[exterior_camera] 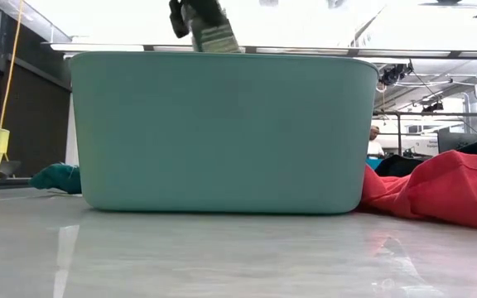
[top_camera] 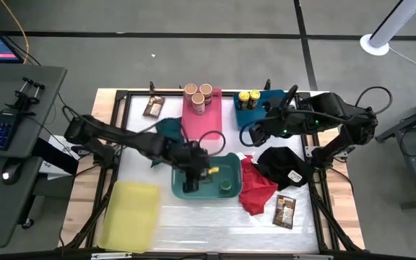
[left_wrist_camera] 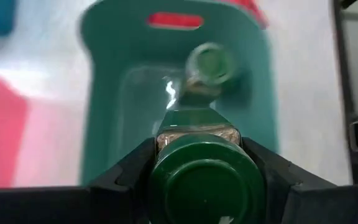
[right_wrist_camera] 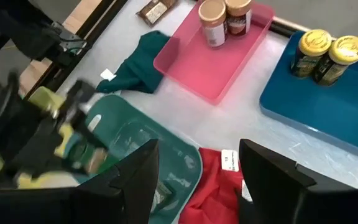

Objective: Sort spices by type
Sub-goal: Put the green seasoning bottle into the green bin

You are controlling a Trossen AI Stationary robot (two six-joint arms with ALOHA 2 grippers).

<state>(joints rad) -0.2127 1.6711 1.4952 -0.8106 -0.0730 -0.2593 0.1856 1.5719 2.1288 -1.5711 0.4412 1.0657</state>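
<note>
You see the pale wood-edged table (top_camera: 215,217) carrying four plastic bins: pink (top_camera: 211,121), blue (top_camera: 255,119), teal (top_camera: 233,189), yellow (top_camera: 130,214). Red (top_camera: 255,189), black (top_camera: 284,165) and dark green (top_camera: 170,130) cloths and two flat brown packets (top_camera: 153,107) (top_camera: 285,211) lie on it.

Left gripper (top_camera: 196,175) with green-lidded jar (left_wrist_camera: 205,185) hangs over teal bin (top_camera: 182,191); bin floor open save one jar (top_camera: 226,186). Red cloth (top_camera: 255,189) crowds bin's right wall; yellow bin (top_camera: 131,214) stands apart.
</note>
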